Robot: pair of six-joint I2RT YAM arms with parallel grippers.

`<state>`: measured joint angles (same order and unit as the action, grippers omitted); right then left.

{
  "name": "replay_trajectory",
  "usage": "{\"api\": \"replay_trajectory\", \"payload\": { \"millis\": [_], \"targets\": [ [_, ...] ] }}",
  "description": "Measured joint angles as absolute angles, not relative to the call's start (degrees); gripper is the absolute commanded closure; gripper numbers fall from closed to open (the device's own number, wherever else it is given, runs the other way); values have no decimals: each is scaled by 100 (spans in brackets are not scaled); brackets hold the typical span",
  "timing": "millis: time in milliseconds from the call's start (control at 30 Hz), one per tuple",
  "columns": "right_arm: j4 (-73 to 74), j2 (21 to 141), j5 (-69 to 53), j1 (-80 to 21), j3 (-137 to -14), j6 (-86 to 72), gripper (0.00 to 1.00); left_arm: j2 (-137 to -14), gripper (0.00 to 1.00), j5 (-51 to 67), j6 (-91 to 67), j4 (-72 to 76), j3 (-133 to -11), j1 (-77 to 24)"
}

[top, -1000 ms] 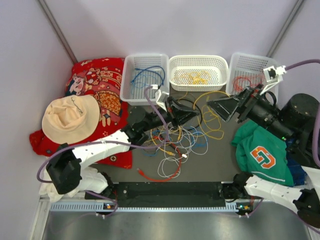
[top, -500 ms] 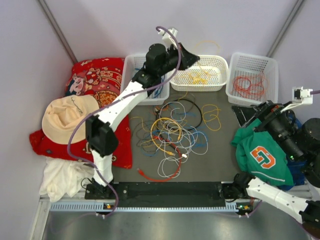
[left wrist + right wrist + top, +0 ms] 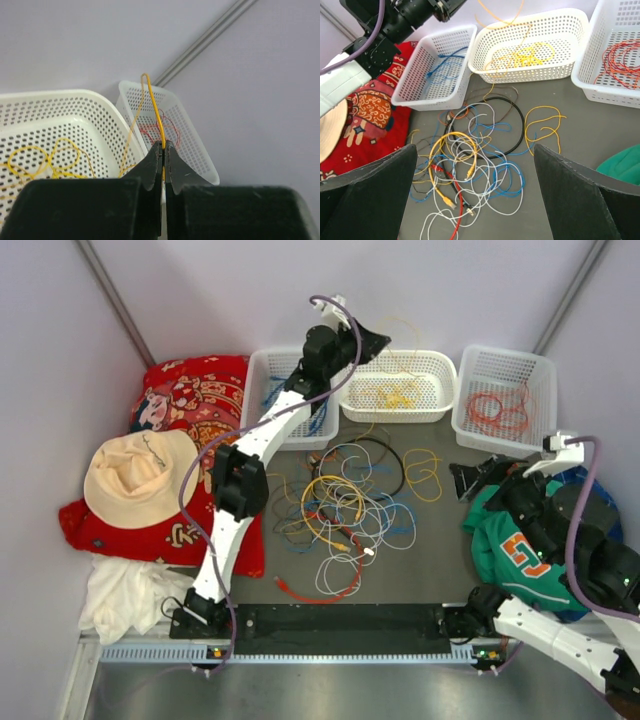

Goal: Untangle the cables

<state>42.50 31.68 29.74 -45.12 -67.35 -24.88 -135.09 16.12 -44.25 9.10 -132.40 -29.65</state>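
Yellow cable is pinched tight in the left gripper, high over the middle basket; if it swings, it could drop outside. The right gripper is wide open and empty, near the cable heap

Three white perforated baskets stand in a row along the table's far edge: left, middle and right. A red patterned cloth covers the left edge, with a cream sun hat lying on it. A white cloth is bunched at the near left corner. A green jersey with an orange letter lies at the right edge.
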Motion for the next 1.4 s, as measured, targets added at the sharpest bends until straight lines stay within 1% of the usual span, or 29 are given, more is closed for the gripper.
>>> {"api": "replay_trajectory", "payload": {
  "millis": [200,233,267,300,333,633,700,767,900,1067,1167,1267,1400],
  "targets": [
    [3907,3181,3083,-4512,-6469,-2314,1,-14134,100,1549,-4370,1557,-13701,-2869],
    [3861,3192,3107,-4512,-6438,-2294,1,-14212,94,1546,-4359,1612,-13723,-2860],
    [3828,3203,3133,-4512,-6416,-2279,1,-14291,80,1535,-4353,1653,-13738,-2856],
    [3811,3218,3159,-4512,-6399,-2252,1,-14359,55,1531,-4335,1667,-13747,-2856],
    [3760,3232,3181,-4512,-6372,-2246,1,-14409,2,1511,-4296,1675,-13747,-2858],
    [3588,3356,3186,-4512,-6149,-2209,1,-14521,1,1275,-3999,1758,-13743,-2867],
    [3579,3385,3183,-4512,-6147,-2215,1,-14324,1,1232,-3896,1780,-13546,-2880],
    [3562,3404,3166,-4512,-6147,-2235,1,-13904,1,1194,-3815,1780,-13098,-2906],
    [3540,3542,3065,-4512,-6147,-2342,1,-12254,1,980,-3632,1721,-11347,-3022],
    [3487,4038,2604,-4512,-5953,-2567,1,-9747,2,775,-3625,923,-9308,-3420],
    [3470,4333,2261,-4512,-5682,-2692,1,-8567,1,517,-3520,443,-8176,-3850],
    [3472,4552,2045,-4515,-5454,-2788,1,-7885,1,119,-3479,-1,-6967,-4313],
    [3393,4547,1927,-4515,-5140,-2919,1,-7463,2,-449,-3618,-657,-5290,-4670]
  ]
}}
